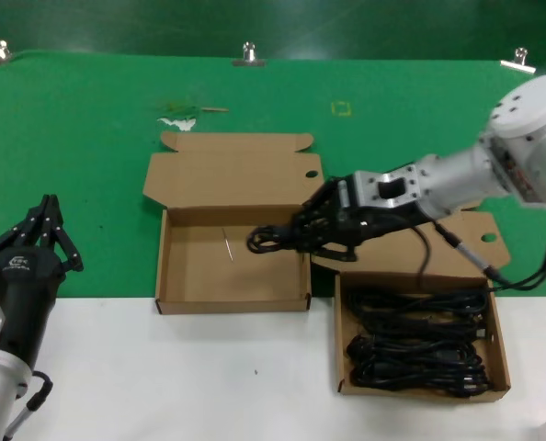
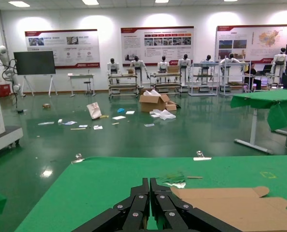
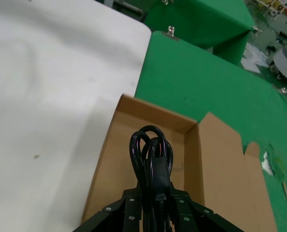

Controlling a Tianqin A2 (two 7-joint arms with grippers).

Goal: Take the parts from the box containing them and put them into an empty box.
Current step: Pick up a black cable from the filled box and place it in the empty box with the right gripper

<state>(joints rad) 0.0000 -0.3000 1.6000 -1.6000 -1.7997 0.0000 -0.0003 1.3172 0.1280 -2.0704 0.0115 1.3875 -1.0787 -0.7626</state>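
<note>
Our right gripper point(image 1: 296, 234) is clamped on one cord point(image 1: 271, 239), held over the right edge of the empty box point(image 1: 232, 294). The cord's long axis points left from the fingers, toward the box floor; its height above that is hard to judge. More cords point(image 1: 420, 349) fill the full box point(image 1: 503, 354). Our left gripper point(image 1: 48, 225) waits near left, fingers together.

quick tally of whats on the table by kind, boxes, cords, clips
Boxes: 2, the wide box and the square box.
Cords clearly separate: 1, the cord held in the right gripper over the wide box; the cords in the square box are too tangled to count.
Clips on the cloth's far edge: 3.
Total countable: 6.
The left gripper is parked at the near left.
</note>
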